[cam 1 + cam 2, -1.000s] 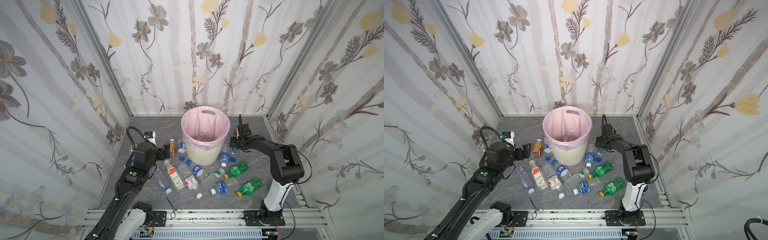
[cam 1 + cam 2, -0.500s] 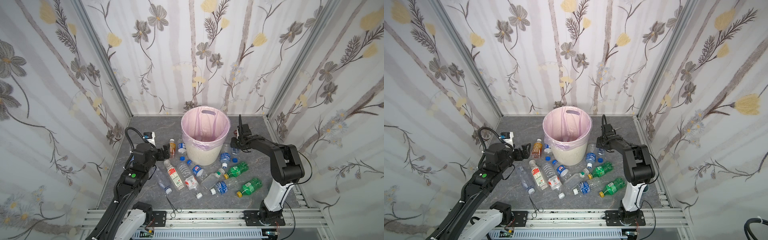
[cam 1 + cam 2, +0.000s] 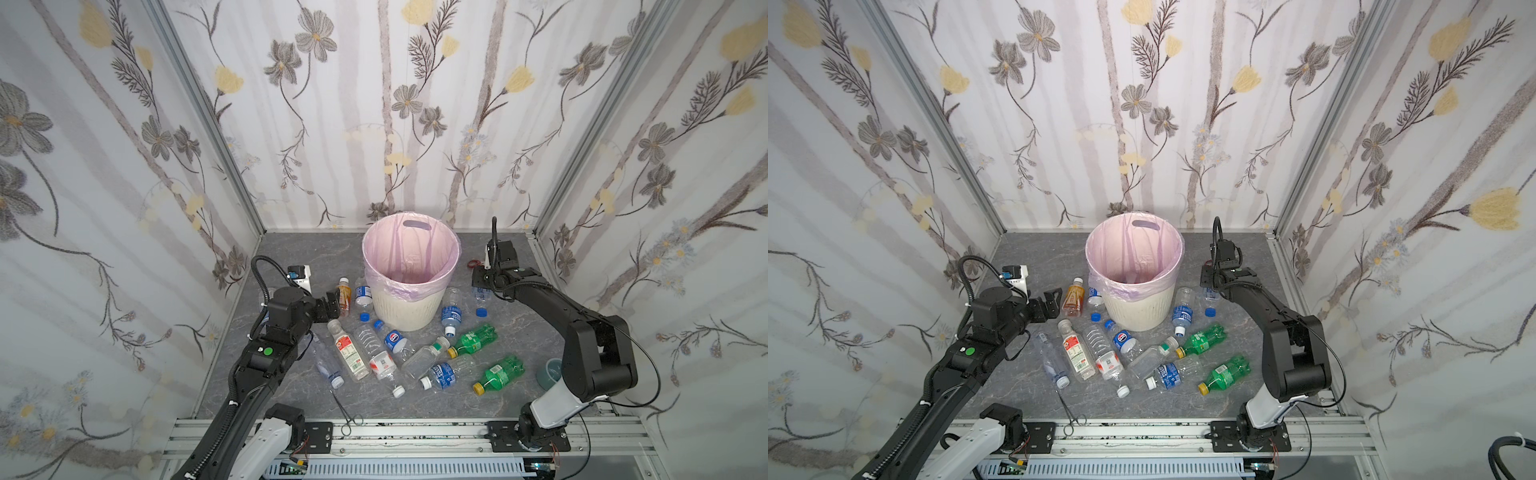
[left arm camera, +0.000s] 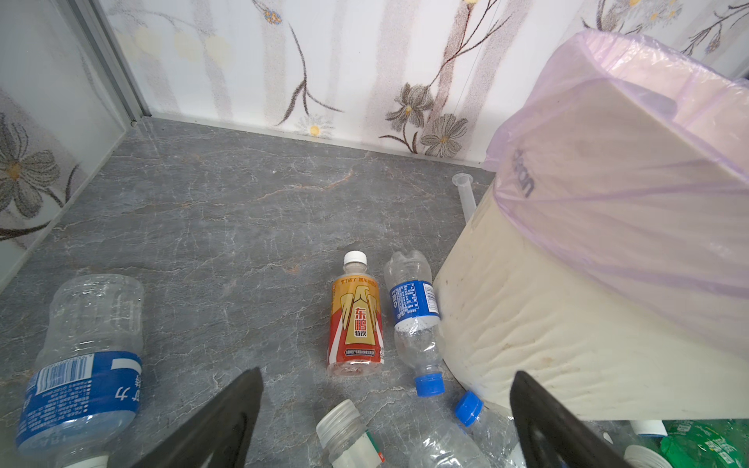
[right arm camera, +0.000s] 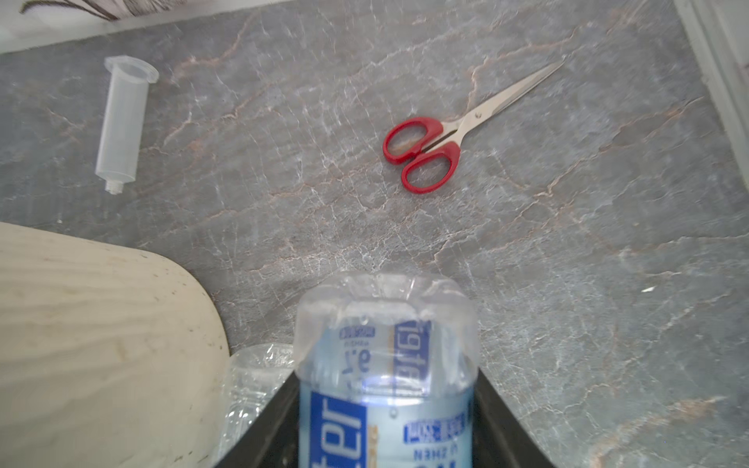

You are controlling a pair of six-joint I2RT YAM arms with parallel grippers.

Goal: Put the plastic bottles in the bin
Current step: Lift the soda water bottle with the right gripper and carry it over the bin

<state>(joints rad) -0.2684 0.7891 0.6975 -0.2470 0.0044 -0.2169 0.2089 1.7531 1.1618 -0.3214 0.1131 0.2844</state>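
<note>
Right claw (image 5: 385, 405) is clenched on a clear, blue-labelled water bottle (image 5: 385, 352). The bottle is gripped across its label band, with the moulded base pointing away from the wrist. Whether it is lifted off the tabletop (image 5: 567, 283) cannot be told. In a top view the water bottle (image 3: 481, 294) is found between the bin (image 3: 399, 307) and the tabletop's right edge, just beside the bin's wall. Left claw (image 4: 387, 375) is spread wide and empty, and is aimed at an orange drink bottle (image 4: 356, 324). Just beside that lies another blue-labelled bottle (image 4: 413, 308), resting against the bin on the side toward the tabletop's left edge.

The held bottle is judged to be empty, thin-walled and very light, so little force is needed. Its wall can be expected to buckle, and the smooth plastic to slip, if it is squeezed hard at mid-body. The label band, or the stiffer shoulder under the cap, is thought the surest hold. More bottles, among them two green bottles (image 3: 473, 338), are strewn between the bin and the tabletop's near edge; they are glossy, ribbed and round, and likely to roll when nudged. The bin is made of ribbed cream plastic and lined with a thin, crinkled pink bag folded over its rim. Red-handled steel scissors (image 5: 425, 150) and a translucent syringe barrel (image 5: 121, 121) are seen on the marbled grey tabletop toward its far edge.
</note>
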